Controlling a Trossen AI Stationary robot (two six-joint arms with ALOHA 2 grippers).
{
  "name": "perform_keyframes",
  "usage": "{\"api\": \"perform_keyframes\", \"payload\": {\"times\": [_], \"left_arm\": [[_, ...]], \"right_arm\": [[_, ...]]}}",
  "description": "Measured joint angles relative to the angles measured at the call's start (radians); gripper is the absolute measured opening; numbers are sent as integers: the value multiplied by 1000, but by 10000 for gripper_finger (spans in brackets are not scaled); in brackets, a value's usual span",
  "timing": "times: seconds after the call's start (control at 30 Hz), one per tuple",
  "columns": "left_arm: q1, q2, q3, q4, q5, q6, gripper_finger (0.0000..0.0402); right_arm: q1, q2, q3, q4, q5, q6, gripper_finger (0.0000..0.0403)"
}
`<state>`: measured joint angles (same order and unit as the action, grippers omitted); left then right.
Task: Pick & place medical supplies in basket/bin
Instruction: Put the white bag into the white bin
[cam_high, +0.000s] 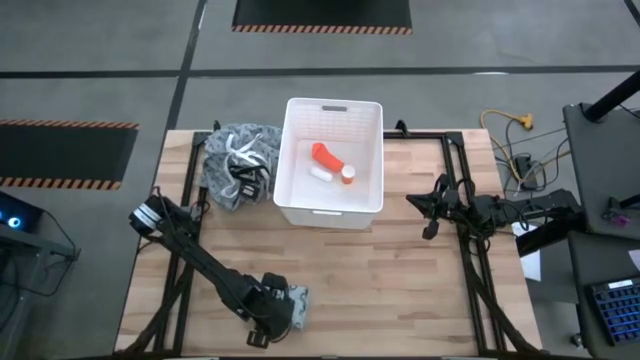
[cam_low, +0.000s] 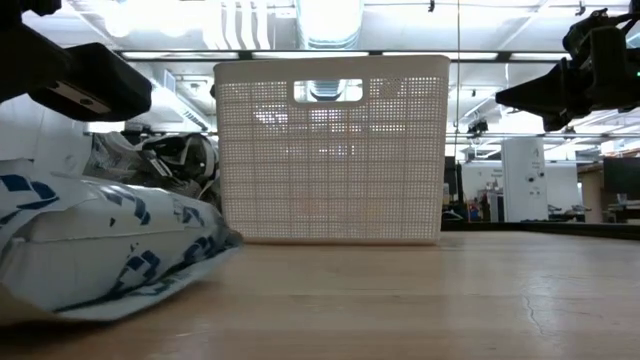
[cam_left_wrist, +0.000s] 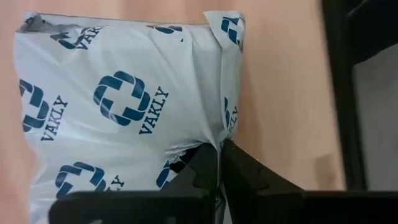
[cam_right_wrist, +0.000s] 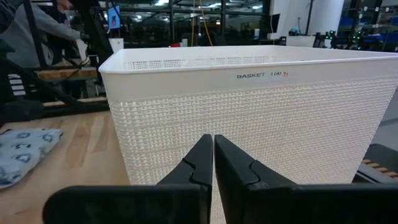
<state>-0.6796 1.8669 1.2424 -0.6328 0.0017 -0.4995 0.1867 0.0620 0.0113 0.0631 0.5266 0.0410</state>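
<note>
The grey-blue packet (cam_high: 296, 302) lies at the table's near edge; the left wrist view shows it as white with blue cross logos (cam_left_wrist: 118, 106). My left gripper (cam_high: 281, 311) is shut on it. Inside the white ribbed bin (cam_high: 335, 104) lie the orange bottle (cam_high: 326, 156), the tiny white cylinder (cam_high: 320, 174) and the small round cap (cam_high: 347, 174). My right gripper (cam_high: 415, 201) hovers shut to the right of the bin, above the table, and points at the bin's wall (cam_right_wrist: 261, 106). My left gripper (cam_left_wrist: 217, 152) pinches the packet's side edge (cam_left_wrist: 219, 138), a thin flap near one corner, between its two fingers. The packet puckers where the fingers (cam_left_wrist: 202, 165) meet it. In the low view the packet (cam_low: 110, 250) rests flat on the table.
A grey patterned cloth bundle with white straps (cam_high: 235, 165) lies against the bin's left side. The bin (cam_low: 330, 150) stands at the table's far middle. Bare wood (cam_high: 400, 290) spreads between the packet and the bin. Cables and a desk lie beyond the right edge.
</note>
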Motion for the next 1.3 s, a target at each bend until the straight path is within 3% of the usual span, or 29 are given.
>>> {"api": "perform_keyframes", "payload": {"times": [0.3, 0.77, 1.3], "left_arm": [[7, -93, -7, -102, -36, -12, 1], [7, -145, -5, -116, -30, -18, 1], [89, -311, -1, -69, -61, -87, 0]], "right_arm": [[0, 0, 0, 0, 0, 0, 8], [0, -1, 0, 0, 0, 1, 8], [0, -1, 0, 0, 0, 19, 8]]}}
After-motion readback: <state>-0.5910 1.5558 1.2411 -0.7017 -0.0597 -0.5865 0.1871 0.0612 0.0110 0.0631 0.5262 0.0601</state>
